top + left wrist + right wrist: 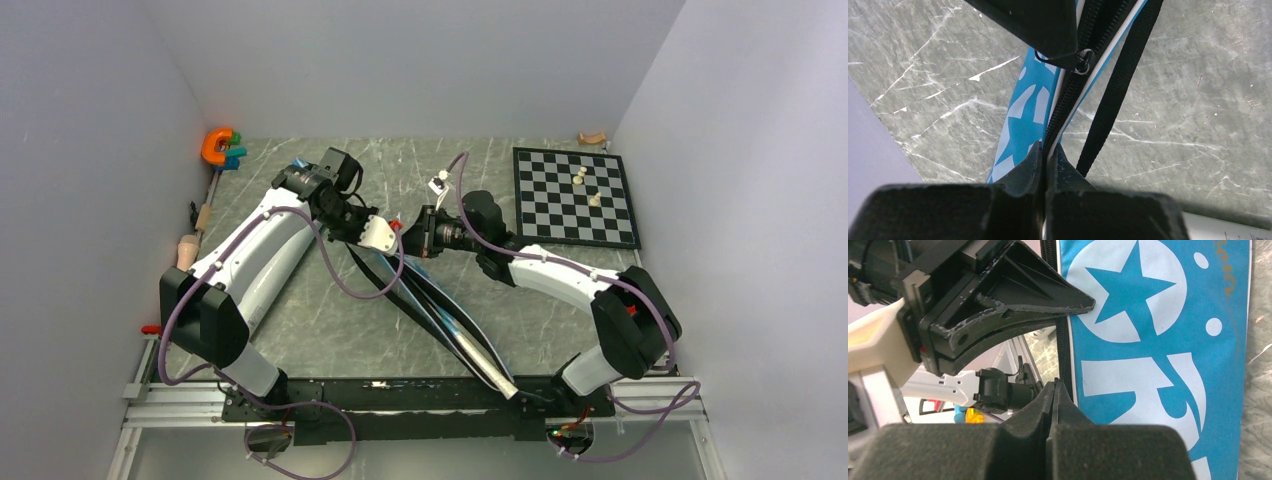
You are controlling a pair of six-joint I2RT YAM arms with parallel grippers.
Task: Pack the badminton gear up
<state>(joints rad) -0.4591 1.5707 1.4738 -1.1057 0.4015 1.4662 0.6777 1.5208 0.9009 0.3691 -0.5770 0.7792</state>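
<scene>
The blue "SPORT" bag (445, 310) lies slanted across the middle of the table, its narrow end (497, 375) near the front edge. Both grippers meet at its far end. My left gripper (1048, 147) is shut on the bag's black zipper edge (1068, 90), with the black strap (1113, 100) running beside it. My right gripper (1056, 384) is shut on the zipper line next to the white-lettered blue panel (1148, 340). In the left wrist view, its fingers (1048, 25) sit right at the small zipper pull (1083, 62). From above, the left gripper (395, 238) and right gripper (413, 243) nearly touch.
A black-and-white chessboard (575, 225) with a few pale pieces (580, 178) lies at the back right. An orange C-shaped toy (217, 145) sits in the back left corner. Small wooden pieces (188, 250) lie along the left wall, and another (592, 138) sits behind the board.
</scene>
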